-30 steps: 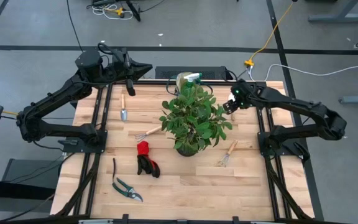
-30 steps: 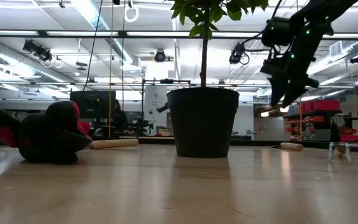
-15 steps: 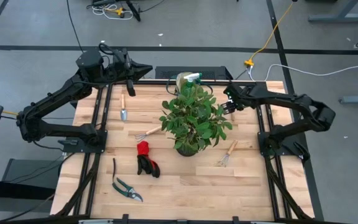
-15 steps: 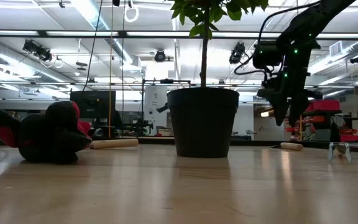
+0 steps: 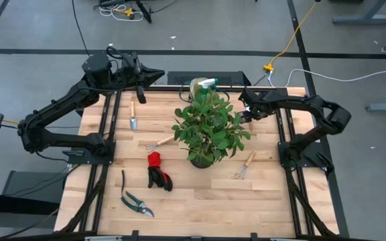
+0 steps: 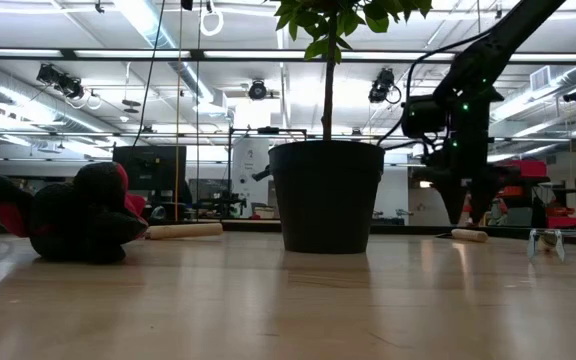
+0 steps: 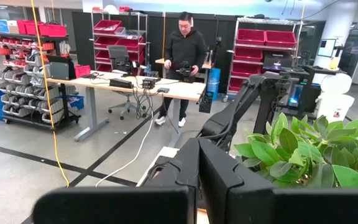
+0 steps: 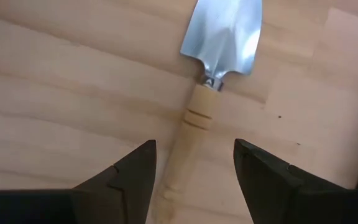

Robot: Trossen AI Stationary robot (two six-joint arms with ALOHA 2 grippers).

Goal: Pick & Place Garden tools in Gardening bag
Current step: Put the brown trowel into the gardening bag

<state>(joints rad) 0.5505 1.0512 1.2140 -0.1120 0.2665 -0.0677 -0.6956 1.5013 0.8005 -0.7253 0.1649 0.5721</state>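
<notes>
**Right gripper poised over a trowel, fingers spread**

Right gripper [image 5: 245, 114] is being held low over the far right part of the table [image 5: 200, 201], just beside the potted plant [image 5: 208, 127]. Its two fingers [image 8: 132, 171] are being kept apart, and a wooden-handled trowel [image 8: 213, 93] is being framed between them in the right wrist view, lying flat on the boards and not being gripped. In the low view the same gripper [image 6: 465, 205] is being shown pointing downward close to the tabletop, though whether the fingertips are touching the wood cannot be told from there.

The left gripper [image 5: 154, 73] is being held raised beyond the far left edge of the table, its fingers pressed together on nothing.

The remaining tools are being left on the boards: a second trowel [image 5: 133, 118] at far left, a hand rake [image 5: 159, 142] just left of the plant, another rake [image 5: 244, 166] to its right, red-and-black gloves [image 5: 157, 171] in front, and pruning shears [image 5: 134, 197] near the front left. A green spray bottle [image 5: 206, 83] and what appears to be the tan gardening bag [image 5: 196, 88] are being partly hidden behind the foliage at the far edge.

A person [image 7: 183, 62] is being seen standing at a desk in the room beyond.
</notes>
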